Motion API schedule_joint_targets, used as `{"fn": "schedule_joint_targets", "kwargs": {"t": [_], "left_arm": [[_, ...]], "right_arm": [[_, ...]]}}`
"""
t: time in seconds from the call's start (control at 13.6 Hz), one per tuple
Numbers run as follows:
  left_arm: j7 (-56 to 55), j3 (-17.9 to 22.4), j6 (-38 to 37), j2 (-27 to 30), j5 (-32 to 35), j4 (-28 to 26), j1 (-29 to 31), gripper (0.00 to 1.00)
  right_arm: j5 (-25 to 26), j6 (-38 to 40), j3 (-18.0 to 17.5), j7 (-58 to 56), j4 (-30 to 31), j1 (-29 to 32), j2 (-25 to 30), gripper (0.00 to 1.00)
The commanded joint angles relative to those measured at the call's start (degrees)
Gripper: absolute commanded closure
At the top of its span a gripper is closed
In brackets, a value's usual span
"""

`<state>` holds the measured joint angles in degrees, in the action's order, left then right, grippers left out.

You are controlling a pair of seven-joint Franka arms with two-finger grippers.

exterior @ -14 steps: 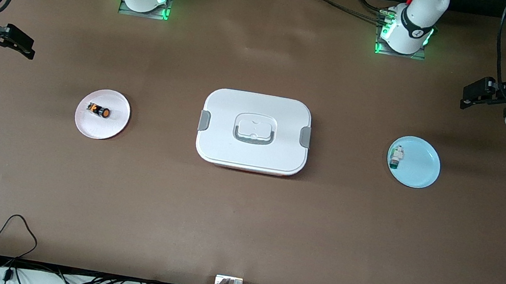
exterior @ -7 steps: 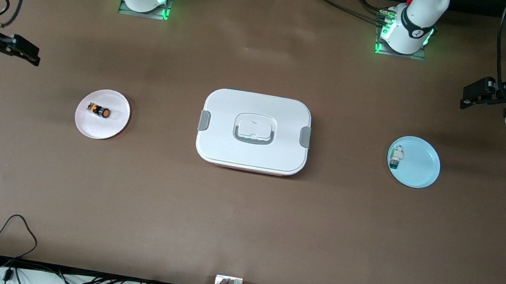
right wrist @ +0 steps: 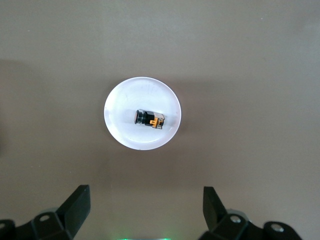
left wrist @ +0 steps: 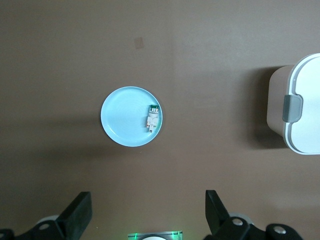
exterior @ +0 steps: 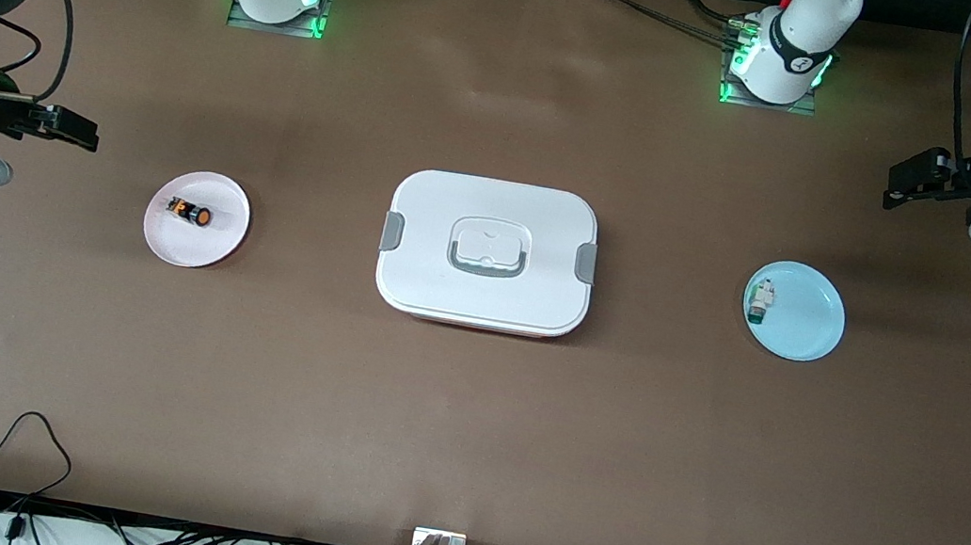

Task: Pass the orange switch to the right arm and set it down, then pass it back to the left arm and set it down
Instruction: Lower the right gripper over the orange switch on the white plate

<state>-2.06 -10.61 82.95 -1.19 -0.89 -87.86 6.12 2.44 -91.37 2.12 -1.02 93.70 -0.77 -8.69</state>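
Orange switch [exterior: 190,212]: small black cylinder with an orange round cap and orange marks, lying on its side.
Switch location: on the white plate [exterior: 213,249], toward the right arm's end of the tabletop [exterior: 464,422].
Box [exterior: 488,254]: white, lid on, grey side clips, grey-rimmed handle recess; sits mid-tabletop between the two plates.
Blue plate [exterior: 806,322]: toward the left arm's end; holds a small white-and-green part [exterior: 761,302] near its rim.
Right claw [exterior: 64,126]: fingers spread wide, empty, up in the air over bare tabletop near the white plate.
Left claw [exterior: 911,185]: fingers spread wide, empty, over the tabletop's end by the blue plate.
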Motion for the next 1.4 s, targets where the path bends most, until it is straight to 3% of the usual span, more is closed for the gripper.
{"fn": "schedule_joint_targets", "kwargs": {"t": [0.0, 0.74, 1.33], "left_arm": [[0.57, -0.29, -0.24, 0.22, 0.63, 0.06, 0.47, 0.00], [0.57, -0.29, -0.16, 0.22, 0.63, 0.06, 0.47, 0.00], [0.57, -0.29, -0.24, 0.22, 0.63, -0.03, 0.47, 0.00]], "right_arm": [[-1.04, -0.12, -0.10, 0.06, -1.06, 0.25, -1.06, 0.00], [-1.30, -7.05, -0.28, 0.32, -0.46, -3.08, -3.96, 0.00], [-1.39, -21.02, -0.28, 1.11, 13.76, -1.52, -4.14, 0.00]]}}
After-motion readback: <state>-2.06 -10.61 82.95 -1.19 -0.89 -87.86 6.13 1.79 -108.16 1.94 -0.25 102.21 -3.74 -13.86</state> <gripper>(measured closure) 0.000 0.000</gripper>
